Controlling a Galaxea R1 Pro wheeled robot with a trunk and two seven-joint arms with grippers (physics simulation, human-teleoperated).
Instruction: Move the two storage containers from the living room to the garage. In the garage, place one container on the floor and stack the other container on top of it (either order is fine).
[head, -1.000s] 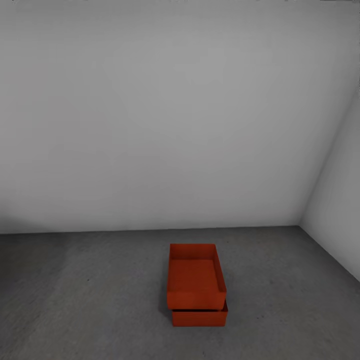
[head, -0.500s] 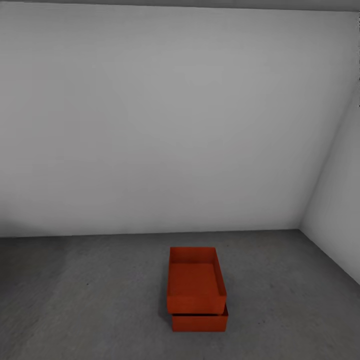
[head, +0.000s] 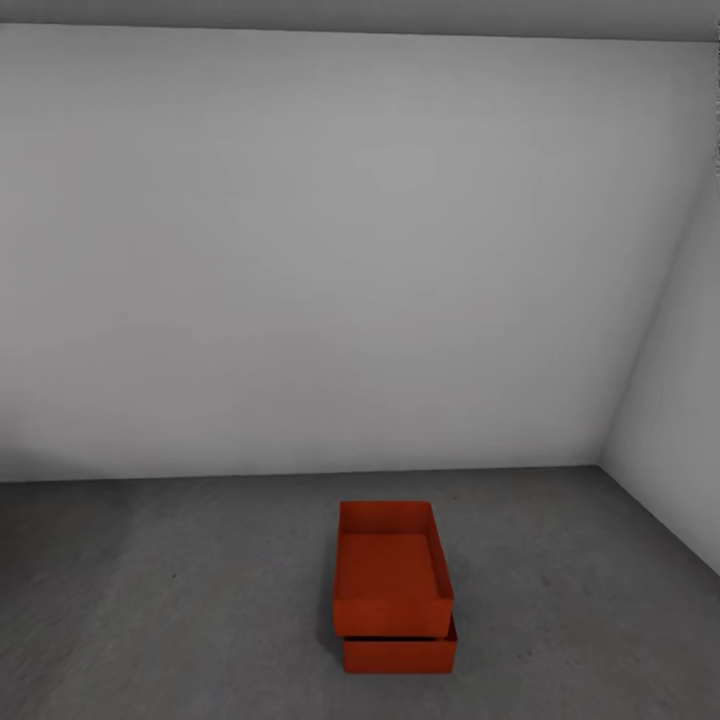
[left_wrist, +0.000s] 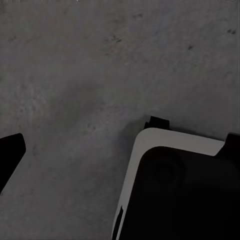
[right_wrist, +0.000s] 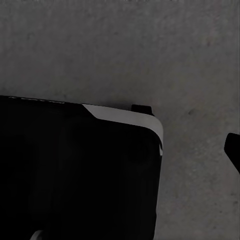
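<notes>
Gripper state: in the left wrist view dark fingertips enter at the left and right frame edges, wide apart; the left gripper is spread, and nothing is seen held in it; in the right wrist view only one dark finger tip (right_wrist: 233, 149) shows at the edge, so the right gripper's opening cannot be told; the outer tips hang over bare floor and touch nothing visible.

Wrist views: each looks down on the floor (left_wrist: 100, 65), a dark grey, rough, speckled, concrete-like surface; each also takes in part of the robot base (left_wrist: 185, 190), a black body with a rounded corner and a pale grey-white rim, resting on that floor; the same base appears in the right wrist view (right_wrist: 75, 170).

Head view: the two storage containers stand in the garage, on the floor in front of the back wall (head: 340, 260) and left of the side wall (head: 680, 400); the upper container (head: 390, 570) sits on the lower container (head: 400, 655), shifted slightly toward the back wall so that the lower one's near face and right corner stay exposed; the stack is upright; both are orange-red, open-topped, rectangular, with slightly flared walls and flat, matte faces; the upper one's interior shows no contents; the walls are plain, smooth, white-grey, meeting at a corner on the right.
</notes>
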